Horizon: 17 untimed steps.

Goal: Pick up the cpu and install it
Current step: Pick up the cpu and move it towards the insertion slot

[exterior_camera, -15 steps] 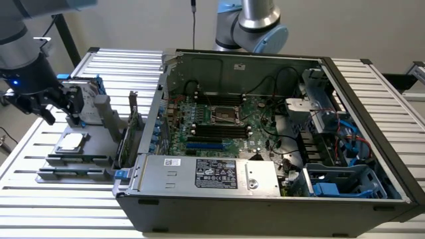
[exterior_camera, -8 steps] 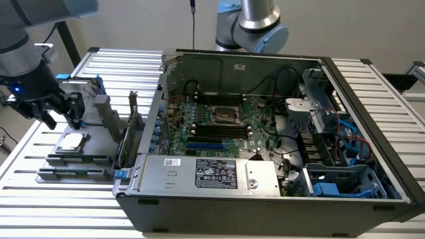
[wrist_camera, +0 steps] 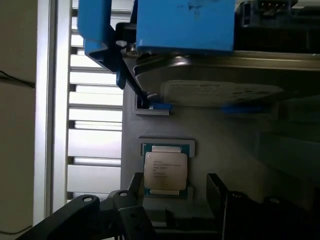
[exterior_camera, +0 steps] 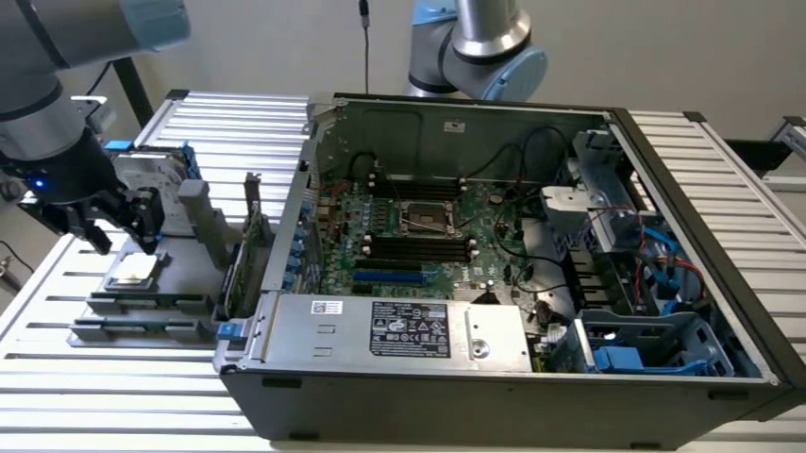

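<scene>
One cpu (wrist_camera: 165,170), wrist view resolves lettering, gripper (exterior_camera: 123,241) spread above.

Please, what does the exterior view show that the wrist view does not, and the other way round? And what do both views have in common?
The exterior view adds the open computer case, its motherboard with a socket that looks empty, the power supply, and a second arm behind the case. The wrist view adds the printing on the top plate of the cpu and the label of the hard drive. Both share the cpu lying in its grey holder, the hard drive in its blue bracket, and the open gripper over the cpu, holding nothing.
</scene>
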{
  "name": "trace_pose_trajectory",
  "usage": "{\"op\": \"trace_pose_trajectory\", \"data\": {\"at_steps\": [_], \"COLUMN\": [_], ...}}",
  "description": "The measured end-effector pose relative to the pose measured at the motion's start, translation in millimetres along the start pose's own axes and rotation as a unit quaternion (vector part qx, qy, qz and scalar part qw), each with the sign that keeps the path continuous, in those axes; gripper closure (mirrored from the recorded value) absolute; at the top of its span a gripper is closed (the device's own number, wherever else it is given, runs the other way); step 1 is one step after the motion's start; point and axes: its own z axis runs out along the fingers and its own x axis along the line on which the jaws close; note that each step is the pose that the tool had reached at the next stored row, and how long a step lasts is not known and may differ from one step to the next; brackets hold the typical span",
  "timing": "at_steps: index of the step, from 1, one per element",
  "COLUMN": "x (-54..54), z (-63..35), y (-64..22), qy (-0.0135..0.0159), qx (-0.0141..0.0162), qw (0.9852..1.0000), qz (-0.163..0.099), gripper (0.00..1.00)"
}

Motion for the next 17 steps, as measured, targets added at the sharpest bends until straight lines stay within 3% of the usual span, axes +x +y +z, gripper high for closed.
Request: {"op": "trace_pose_trajectory", "data": {"at_steps": [7, 10, 13, 17], "x": [0.9, 2.3, 2.4, 2.2], "z": [12.3, 16.4, 17.8, 18.4], "y": [-1.1, -1.8, -2.0, -2.0], "qy": [0.0014, 0.004, 0.0095, 0.0096], "qx": [0.0, 0.0, -0.0001, -0.0002], "qw": [1.0, 1.0, 0.9999, 0.9999], "qz": [0.005, 0.006, 0.006, 0.006], "gripper": [0.38, 0.38, 0.38, 0.38]}}
